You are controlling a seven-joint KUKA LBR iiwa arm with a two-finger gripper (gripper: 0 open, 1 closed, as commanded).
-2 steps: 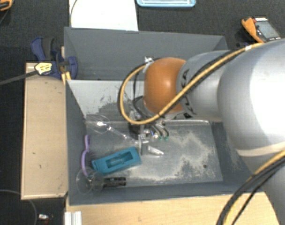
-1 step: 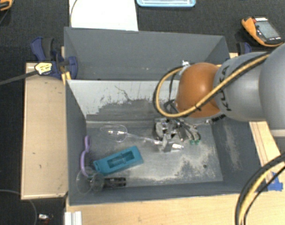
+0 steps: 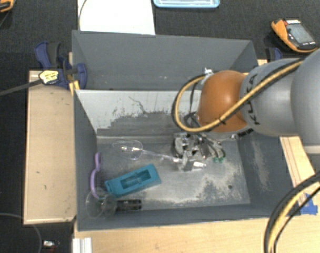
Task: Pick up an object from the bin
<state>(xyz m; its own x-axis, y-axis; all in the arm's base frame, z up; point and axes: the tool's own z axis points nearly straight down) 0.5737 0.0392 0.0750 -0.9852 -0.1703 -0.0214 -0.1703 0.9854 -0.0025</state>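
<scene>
Hand point(image 3: 189, 157) low in bin point(image 3: 149, 62), teal block point(image 3: 132, 179) apart

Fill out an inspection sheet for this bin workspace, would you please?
Surface: grey bin floor, scuffed and dusty.
Job's things: teal block front left; clear stemmed plastic piece behind it; purple strip by left wall; small black piece at front.
Clutter: nothing seen.
Grippers: gripper low over the floor's middle, at the clear piece's right end; contact unclear.
Cables: black-and-yellow cable loops beside orange wrist cover.
Surroundings: orange-black device beyond the far right corner.
</scene>
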